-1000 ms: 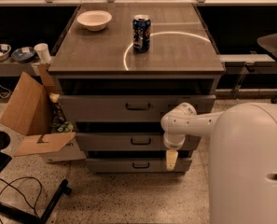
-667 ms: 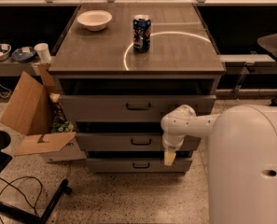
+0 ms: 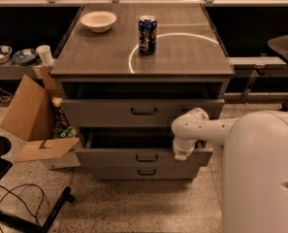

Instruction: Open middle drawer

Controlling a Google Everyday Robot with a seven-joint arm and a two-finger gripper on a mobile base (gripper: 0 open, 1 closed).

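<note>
The middle drawer [image 3: 134, 158] is a shallow grey drawer with a small dark bar handle [image 3: 146, 158] at its centre. It stands pulled out from the cabinet, with its dark inside showing behind the front panel. My gripper [image 3: 180, 154] points downward at the right end of that drawer's front panel, at its top edge. My white arm reaches in from the right.
The taller top drawer [image 3: 143, 112] is slightly open and the short bottom drawer [image 3: 146, 172] is shut. A blue can [image 3: 147, 35] and a white bowl [image 3: 98, 21] sit on the cabinet top. An open cardboard box [image 3: 34, 125] and a black chair base [image 3: 17, 208] are on the left.
The middle drawer's front has come further out toward the camera. My gripper has moved out with the drawer's right end.
</note>
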